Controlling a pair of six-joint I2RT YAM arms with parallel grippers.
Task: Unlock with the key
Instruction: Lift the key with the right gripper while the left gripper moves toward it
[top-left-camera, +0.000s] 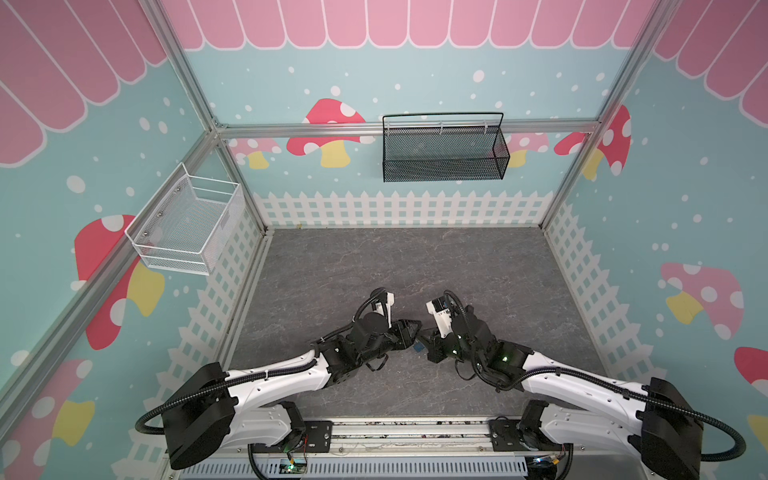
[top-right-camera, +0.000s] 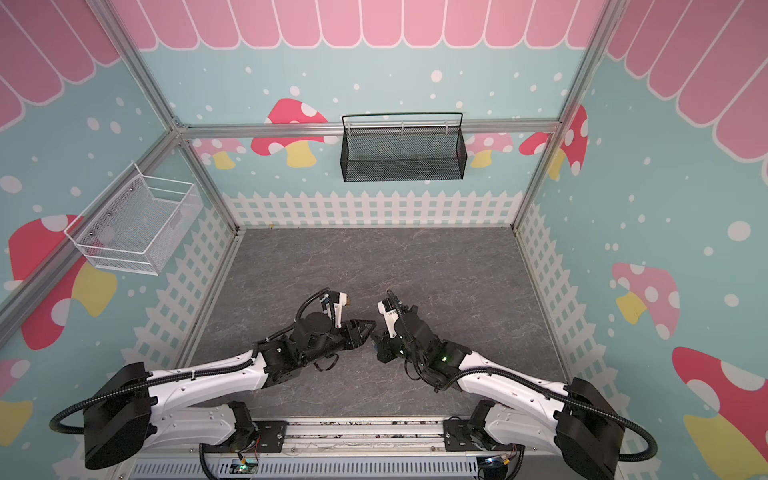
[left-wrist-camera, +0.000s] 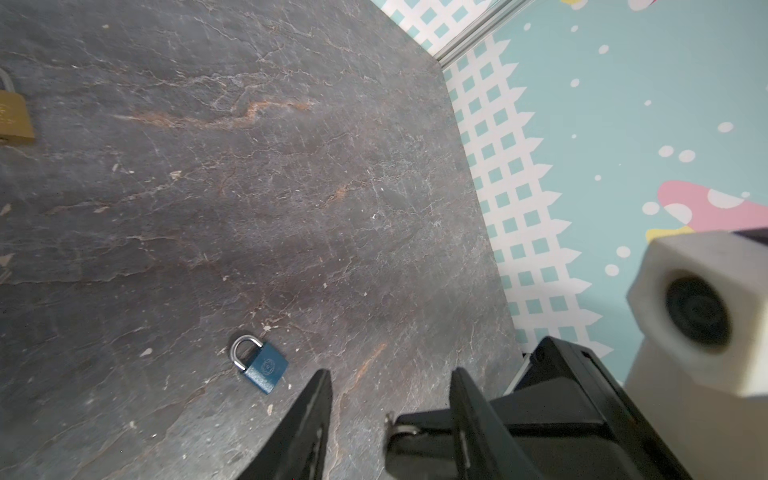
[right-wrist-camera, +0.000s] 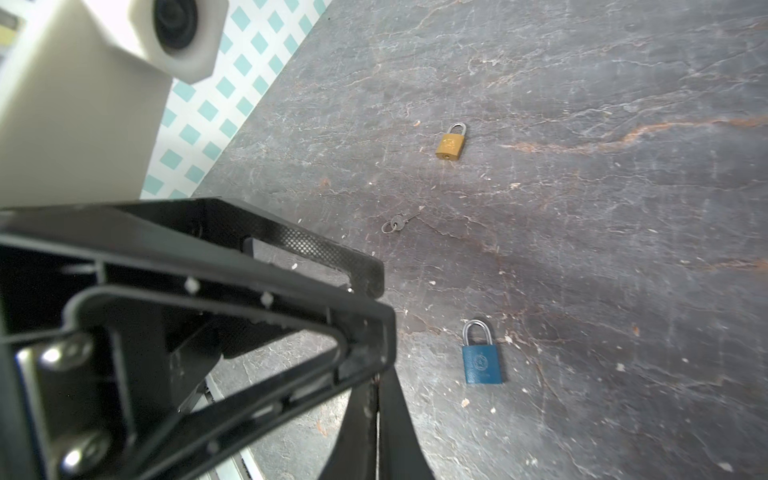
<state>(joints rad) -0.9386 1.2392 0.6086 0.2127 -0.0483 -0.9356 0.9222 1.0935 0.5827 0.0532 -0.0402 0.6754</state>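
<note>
Lying ungrasped on the table (right-wrist-camera: 582, 249), the key (right-wrist-camera: 397, 224) sat between brass padlock (right-wrist-camera: 451, 143) and blue padlock (right-wrist-camera: 481, 363); meeting low centre in both top views, left gripper (left-wrist-camera: 390, 372) gaped empty, right gripper (right-wrist-camera: 378, 399) was clenched on a small thin metal thing; unlocking all remained

And here's the stage: a dark grey, slate-look desk (top-left-camera: 415, 266) veined with pale and rusty cracks, boxed in on three sides by printed teal walls (top-left-camera: 395, 83). Up top runs a pink scalloped roof band (top-left-camera: 374, 25); down low, a white picket-fence print (top-left-camera: 395, 210) skirts the desk edge. Red, pink and yellow cartoon mushrooms (top-left-camera: 328, 129) and white dots fill the teal. A silver aluminium frame (top-left-camera: 291, 130) marks the corners and crosses the back wall, where a black wire-mesh basket (top-left-camera: 444, 153) hangs. On the left wall, a white wire-mesh basket (top-left-camera: 187, 226) sticks out. Along the near edge lies a silver metal rail (top-left-camera: 411, 432). Light is soft and even in both top views.
</note>
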